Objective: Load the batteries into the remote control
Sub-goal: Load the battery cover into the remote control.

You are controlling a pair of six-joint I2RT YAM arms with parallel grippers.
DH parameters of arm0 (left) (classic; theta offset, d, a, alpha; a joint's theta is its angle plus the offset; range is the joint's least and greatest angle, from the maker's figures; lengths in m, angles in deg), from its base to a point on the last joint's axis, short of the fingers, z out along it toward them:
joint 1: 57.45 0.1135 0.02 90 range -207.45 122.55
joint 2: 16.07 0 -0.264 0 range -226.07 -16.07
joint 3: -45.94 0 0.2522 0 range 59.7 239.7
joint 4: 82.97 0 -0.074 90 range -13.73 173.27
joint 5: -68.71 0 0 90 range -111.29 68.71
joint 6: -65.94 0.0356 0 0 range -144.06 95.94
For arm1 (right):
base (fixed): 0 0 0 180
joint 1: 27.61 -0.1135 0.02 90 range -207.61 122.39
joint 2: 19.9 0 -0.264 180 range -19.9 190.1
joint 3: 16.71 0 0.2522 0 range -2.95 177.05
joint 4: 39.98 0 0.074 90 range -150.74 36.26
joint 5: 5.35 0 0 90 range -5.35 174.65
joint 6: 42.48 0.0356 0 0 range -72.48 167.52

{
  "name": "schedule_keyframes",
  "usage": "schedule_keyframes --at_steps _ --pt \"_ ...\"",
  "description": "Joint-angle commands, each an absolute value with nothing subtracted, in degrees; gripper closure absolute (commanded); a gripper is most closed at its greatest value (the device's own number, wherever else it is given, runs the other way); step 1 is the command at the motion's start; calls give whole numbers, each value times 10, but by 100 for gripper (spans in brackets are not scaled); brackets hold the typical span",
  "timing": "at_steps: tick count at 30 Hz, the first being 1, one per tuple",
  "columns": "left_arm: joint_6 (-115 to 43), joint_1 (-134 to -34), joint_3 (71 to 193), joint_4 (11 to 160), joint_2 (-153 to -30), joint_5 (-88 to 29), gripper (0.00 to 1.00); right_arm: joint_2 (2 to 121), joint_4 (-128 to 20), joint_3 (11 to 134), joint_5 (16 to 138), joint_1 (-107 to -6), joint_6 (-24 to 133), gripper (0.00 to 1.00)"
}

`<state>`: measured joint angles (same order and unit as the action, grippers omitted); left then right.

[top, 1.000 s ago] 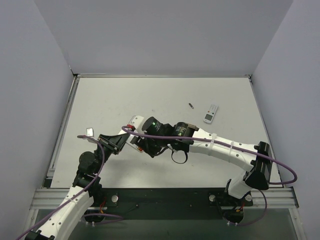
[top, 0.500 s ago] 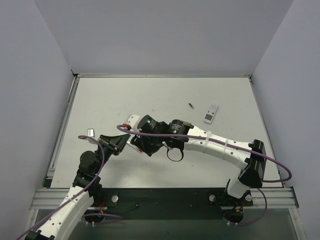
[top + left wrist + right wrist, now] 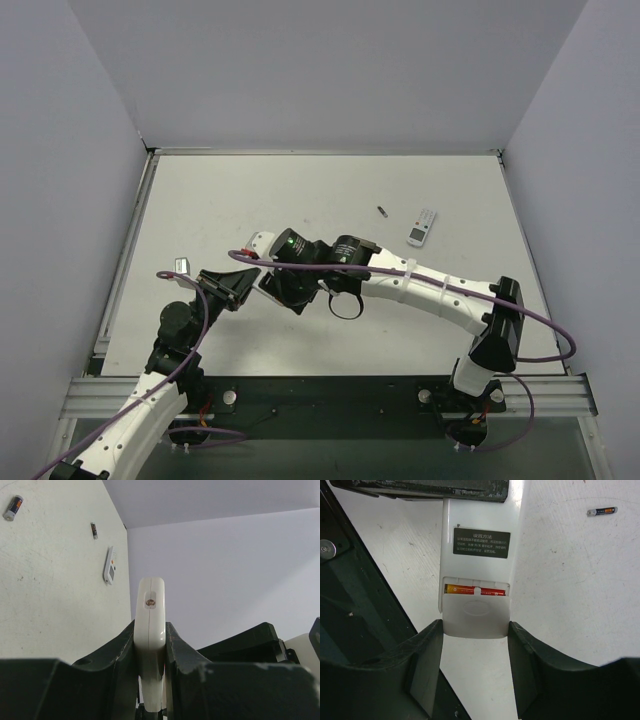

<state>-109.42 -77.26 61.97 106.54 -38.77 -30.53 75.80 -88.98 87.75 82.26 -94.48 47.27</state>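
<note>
Right end effector (image 3: 476,632) moved left; remote control (image 3: 479,517) points far-right.

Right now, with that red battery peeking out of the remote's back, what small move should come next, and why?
Probably the right gripper slides the cover fully shut: a battery shows in the gap, and the left gripper steadies the remote control.

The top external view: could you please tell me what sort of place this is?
Probably a robotics lab test cell: a white tabletop enclosed by plain pale grey walls, with a slotted metal rail along its near edge.
</note>
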Motion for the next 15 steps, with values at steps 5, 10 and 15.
schedule_keyframes --at_steps 5,10,15 --pt "-1113 -773 522 1089 -384 -308 100 775 -925 908 828 -950 475 55" --pt "-1118 -774 521 1090 -386 -308 100 780 -928 913 832 -951 474 54" --pt "-1120 -774 522 1090 -384 -309 100 780 -929 917 832 -950 475 53"
